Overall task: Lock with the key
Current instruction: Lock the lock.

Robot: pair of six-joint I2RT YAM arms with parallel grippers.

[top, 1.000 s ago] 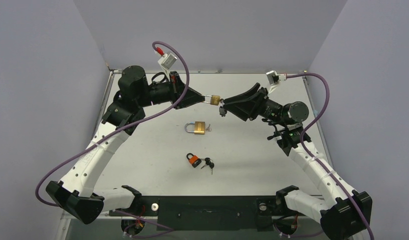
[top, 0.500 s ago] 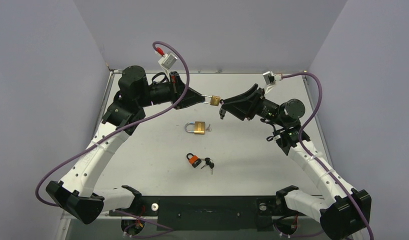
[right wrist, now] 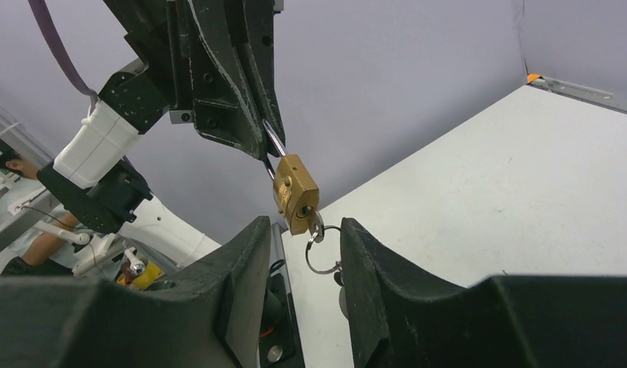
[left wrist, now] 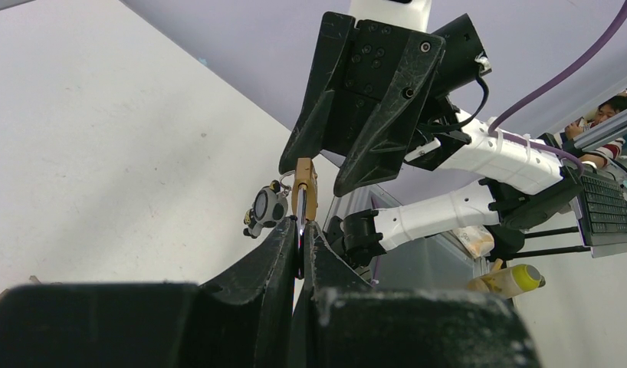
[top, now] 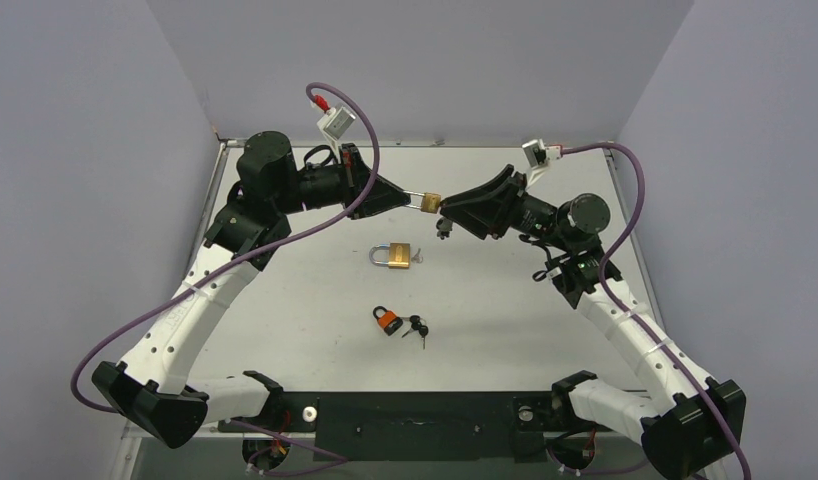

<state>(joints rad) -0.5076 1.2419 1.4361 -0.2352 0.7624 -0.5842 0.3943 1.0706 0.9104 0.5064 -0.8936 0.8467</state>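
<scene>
My left gripper (top: 413, 197) is shut on the steel shackle of a small brass padlock (top: 431, 201) and holds it in the air above the back of the table. In the left wrist view the padlock (left wrist: 303, 192) sticks out beyond my closed fingertips (left wrist: 287, 234). A key (right wrist: 314, 224) sits in the padlock's (right wrist: 297, 192) keyhole, with a wire ring (right wrist: 322, 257) hanging from it and a round charm (left wrist: 266, 207) on the ring. My right gripper (right wrist: 303, 224) is open, its jaws on either side of the key without touching it.
A larger brass padlock (top: 395, 255) lies on the white table (top: 505, 320) below the held one. An orange padlock (top: 387, 320) with black keys (top: 416, 327) lies nearer the front. The purple walls stand close on both sides.
My right gripper has edged left and closer to the held padlock, so its jaws now flank the key. The left arm and padlock have stayed put.
</scene>
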